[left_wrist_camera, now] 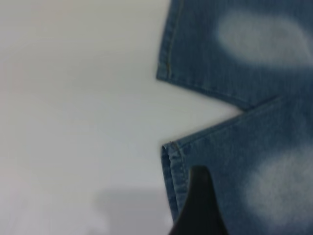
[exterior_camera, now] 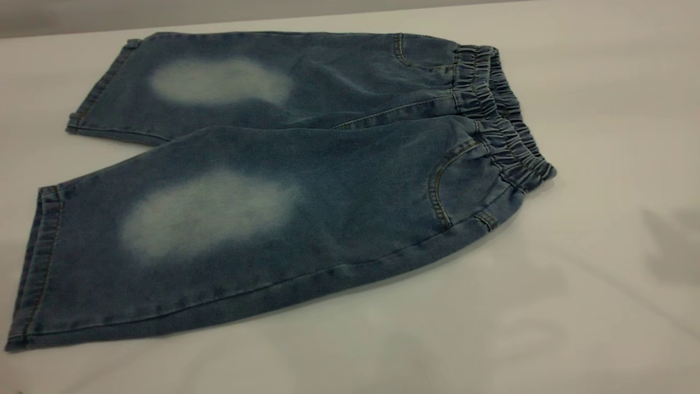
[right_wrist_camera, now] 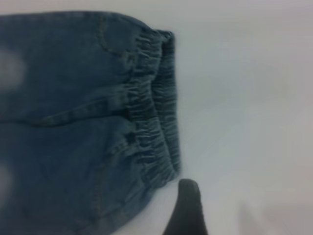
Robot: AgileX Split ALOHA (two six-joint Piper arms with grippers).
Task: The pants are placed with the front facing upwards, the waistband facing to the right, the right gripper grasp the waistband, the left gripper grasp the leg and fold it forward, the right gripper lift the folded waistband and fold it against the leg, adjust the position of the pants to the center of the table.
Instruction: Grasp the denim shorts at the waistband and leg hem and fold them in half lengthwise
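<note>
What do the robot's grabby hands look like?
Only a bit of each shows. The left gripper is a dark, black, tapered finger with a rounded tip. The right gripper is a similar smooth black wedge. No cables, labels or markings are visible.

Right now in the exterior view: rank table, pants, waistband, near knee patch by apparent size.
1. table
2. pants
3. near knee patch
4. waistband

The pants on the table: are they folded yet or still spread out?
Spread out. The pants lie flat on the table, both legs apart and side by side, waistband at the right end, nothing doubled over.
</note>
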